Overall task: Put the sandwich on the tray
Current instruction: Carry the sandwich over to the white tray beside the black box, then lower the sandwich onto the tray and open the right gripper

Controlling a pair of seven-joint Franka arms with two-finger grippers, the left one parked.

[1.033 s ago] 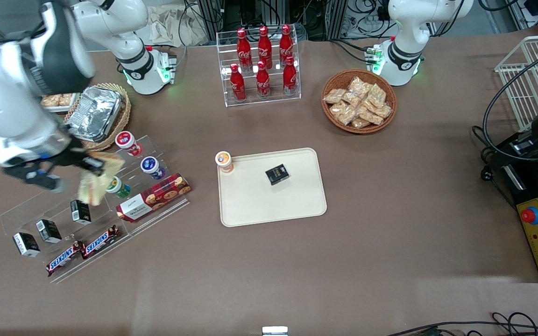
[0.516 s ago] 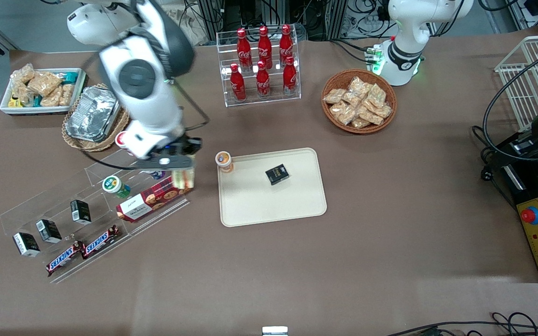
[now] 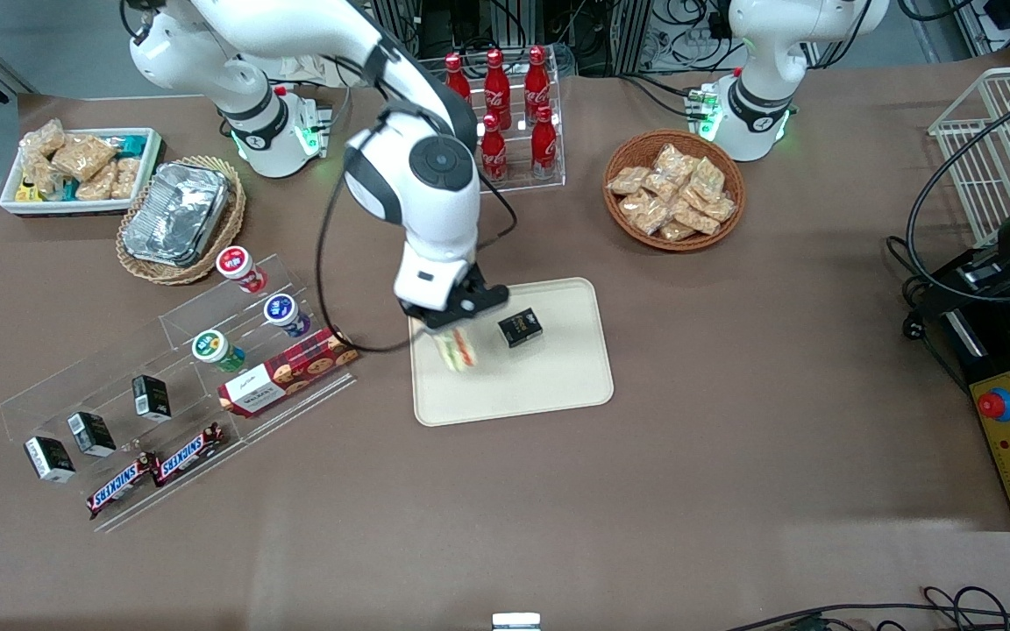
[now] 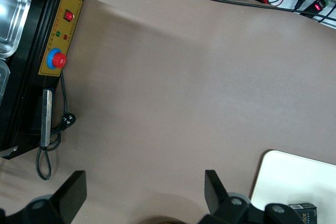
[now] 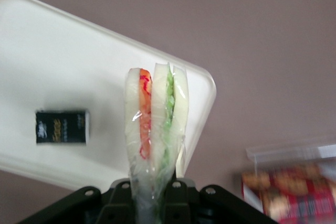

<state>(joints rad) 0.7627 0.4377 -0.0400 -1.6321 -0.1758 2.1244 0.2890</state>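
While it hangs point-down in its clear wrap, the sandwich (image 3: 456, 350) sits pinched in the claw (image 3: 450, 329), whose fingers are closed tight on the wrapped wedge; the wrist camera shows the sandwich (image 5: 156, 129) edge-on, with an orange-red layer and a green layer between pale bread slices. It is held in the air above the cream tray (image 3: 549, 386), over the part of the tray nearest the working arm's end of the counter (image 3: 733, 394), and its lower tip does not touch the tray surface. On the tray, at about two o'clock from the sandwich and just beside it, lies a small black box (image 3: 520, 327). At about nine o'clock from the tray, a red biscuit box (image 3: 288, 370) rests on a clear acrylic step display (image 3: 181, 394) along with three small lidded cups (image 3: 241, 268) and small black cartons (image 3: 152, 396); two Snickers bars (image 3: 154, 470) lie at its lowest step. At twelve o'clock from the tray stands a clear rack of red Coca-Cola bottles (image 3: 518, 114), partly covered by the arm. At about one o'clock a wicker basket of tan snack packets (image 3: 674, 200) sits on the counter.
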